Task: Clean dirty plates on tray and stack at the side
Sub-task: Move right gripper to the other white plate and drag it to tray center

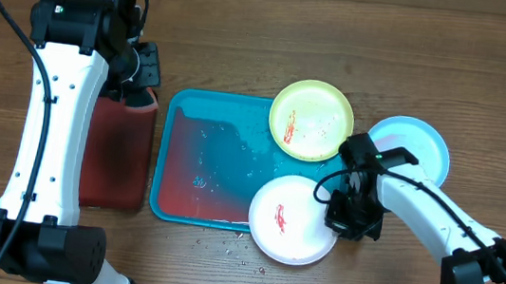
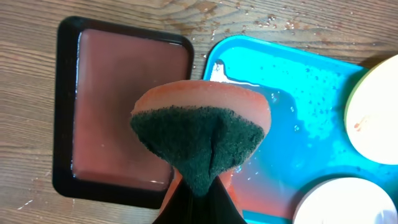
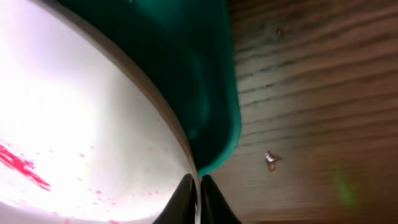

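The turquoise tray (image 1: 202, 127) lies mid-table, wet, with a reddish pool at its front. The yellow-green plate (image 1: 311, 120) overlaps its far right corner and has red specks. The cream plate (image 1: 287, 222), with a red smear, overlaps the near right corner. The light blue plate (image 1: 415, 146) lies on the table to the right, partly behind my right arm. My right gripper (image 1: 340, 214) is shut on the cream plate's right rim (image 3: 174, 134), beside the tray's edge (image 3: 199, 68). My left gripper (image 2: 200, 186) is shut on an orange and green sponge (image 2: 202, 130) above the dark red tray (image 2: 124, 106).
The black-rimmed dark red tray (image 1: 117, 160) holds reddish water just left of the turquoise tray. Small droplets or crumbs (image 1: 222, 246) lie on the wood in front of the turquoise tray. My left arm's white link runs down the table's left side.
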You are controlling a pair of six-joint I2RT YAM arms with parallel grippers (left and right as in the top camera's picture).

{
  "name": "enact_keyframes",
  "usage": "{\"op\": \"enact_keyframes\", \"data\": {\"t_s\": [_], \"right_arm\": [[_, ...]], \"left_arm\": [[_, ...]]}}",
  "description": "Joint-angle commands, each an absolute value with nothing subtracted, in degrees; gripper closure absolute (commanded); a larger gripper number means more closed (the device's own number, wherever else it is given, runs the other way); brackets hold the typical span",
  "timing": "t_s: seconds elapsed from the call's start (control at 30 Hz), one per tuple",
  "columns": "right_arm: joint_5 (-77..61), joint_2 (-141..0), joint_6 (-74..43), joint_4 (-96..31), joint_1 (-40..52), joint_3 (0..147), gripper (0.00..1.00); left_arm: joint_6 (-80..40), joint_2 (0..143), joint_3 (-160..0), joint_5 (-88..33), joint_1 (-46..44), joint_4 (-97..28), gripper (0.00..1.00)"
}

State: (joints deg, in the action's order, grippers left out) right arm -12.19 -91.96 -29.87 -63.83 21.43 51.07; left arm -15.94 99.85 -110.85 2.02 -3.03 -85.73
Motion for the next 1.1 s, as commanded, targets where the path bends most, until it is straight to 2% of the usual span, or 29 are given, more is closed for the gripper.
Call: {"op": "enact_keyframes", "data": {"t_s": [0.0,0.27,0.5,0.63,0.77,0.9,0.97,1.03,1.07], "right_arm": [[-12.0,-90.8,-31.6,-63.6,23.1,51.1,0.96],[-14.0,-90.8,-35.0,-60.1,29.8,59.4,0.96],[-7.6,-91.4,-48.2,-40.4,37.7,62.6,0.96],[-5.0,-94.7,-49.9,-32.7,39.9,62.6,0.96],[-4.2,-98.3,-54.6,-32.1,40.3,62.7,0.96],[-6.6,-100.4,-53.8,-31.3,40.8,62.7,0.96],[-7.1,-100.8,-53.6,-31.7,41.3,62.7,0.9],[-7.1,-100.9,-52.7,-31.8,41.7,62.7,0.8],[-6.3,-100.9,-51.4,-31.8,41.7,62.7,0.64]], "left_arm": [[-14.8,99.1,-111.7,3.8,-3.1,-85.7,0.96],[-14.8,99.1,-111.7,3.8,-3.1,-85.6,0.96],[-14.8,99.1,-111.7,3.8,-3.1,-85.4,0.96],[-14.8,99.1,-111.7,3.8,-3.1,-85.4,0.96],[-14.8,99.1,-111.7,3.8,-3.1,-85.6,0.96],[-15.5,99.1,-111.7,3.5,-3.1,-85.0,0.96],[-15.5,99.1,-111.7,3.4,-3.1,-84.6,0.96],[-15.5,99.1,-111.7,3.4,-3.1,-84.6,0.96],[-15.5,99.1,-111.7,3.4,-3.1,-84.6,0.96]]}}
